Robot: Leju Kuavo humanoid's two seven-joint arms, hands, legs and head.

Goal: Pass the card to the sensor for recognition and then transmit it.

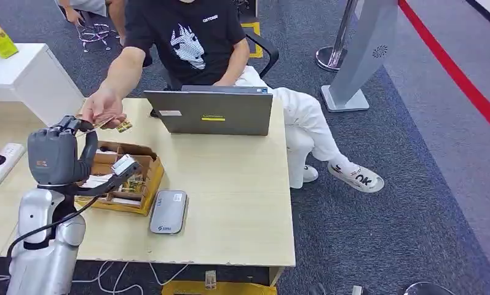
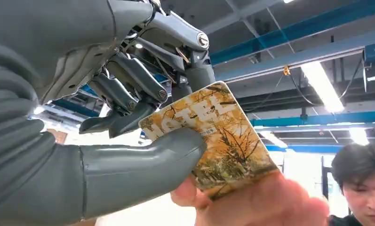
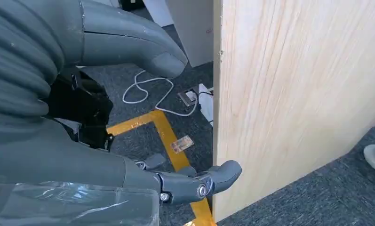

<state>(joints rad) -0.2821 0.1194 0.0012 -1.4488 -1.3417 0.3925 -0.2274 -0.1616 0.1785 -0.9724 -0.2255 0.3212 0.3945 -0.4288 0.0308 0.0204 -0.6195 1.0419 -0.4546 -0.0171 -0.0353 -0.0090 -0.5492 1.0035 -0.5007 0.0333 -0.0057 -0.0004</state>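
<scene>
Grey carpet surrounds the pale wooden tabletop point(image 1: 242, 184), where a grey sensor point(image 1: 168, 211) lies near the front edge beside a wooden box point(image 1: 145, 178) and a laptop point(image 1: 209, 112) stands at the far edge. Above the far left corner, the left hand point(image 2: 129, 122) pinches the hotel card point(image 2: 223, 136) between thumb and fingers while a person's hand point(image 2: 251, 205) grips its other end. Hanging below the tabletop's edge, the right hand point(image 3: 143, 136) holds nothing, fingers apart.
</scene>
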